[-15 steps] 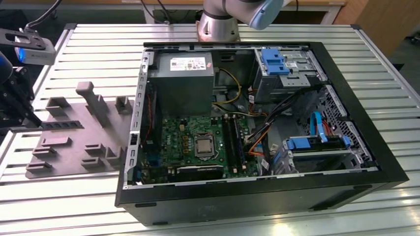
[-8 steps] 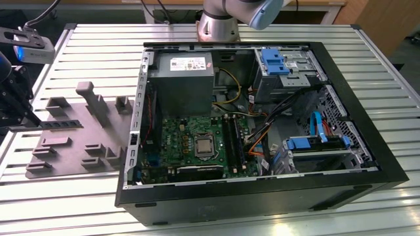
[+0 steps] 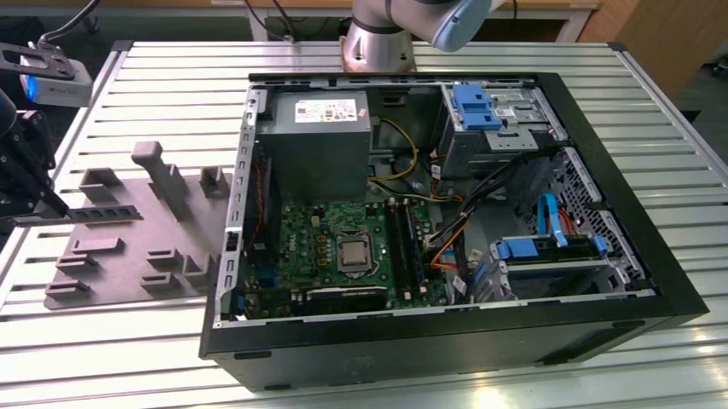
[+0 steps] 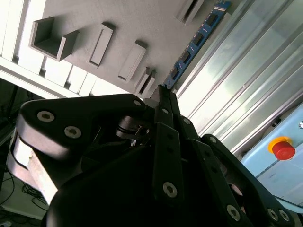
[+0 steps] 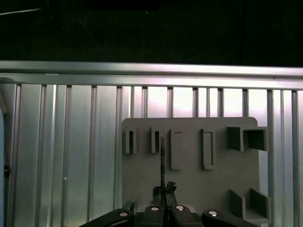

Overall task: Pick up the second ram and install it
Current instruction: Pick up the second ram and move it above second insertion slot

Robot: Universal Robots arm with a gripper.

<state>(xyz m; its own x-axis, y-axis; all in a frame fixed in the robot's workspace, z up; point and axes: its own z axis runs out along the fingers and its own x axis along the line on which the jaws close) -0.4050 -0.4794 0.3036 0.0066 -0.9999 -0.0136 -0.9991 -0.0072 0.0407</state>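
Note:
The second ram (image 3: 109,213) is a thin dark stick with black chips, held level over the grey fixture plate (image 3: 170,281) at the exterior view's left. My gripper (image 3: 57,213) is shut on one end of it. In the second wrist view the black fingers (image 4: 166,137) close to a point at the gripper (image 4: 163,92), and the blue-edged ram (image 4: 194,45) runs out from there. The first wrist view has the ram (image 5: 162,158) edge-on, rising from the gripper (image 5: 164,193) above the fixture plate (image 5: 189,189), beside two narrow slots (image 5: 155,140).
The open computer case (image 3: 455,349) lies on the slatted metal table (image 3: 136,358). Inside it are the motherboard (image 3: 330,247) with long black memory slots (image 3: 407,247), a power supply (image 3: 313,145) and blue drive caddies (image 3: 534,249). A red button (image 4: 284,149) sits beyond the table edge.

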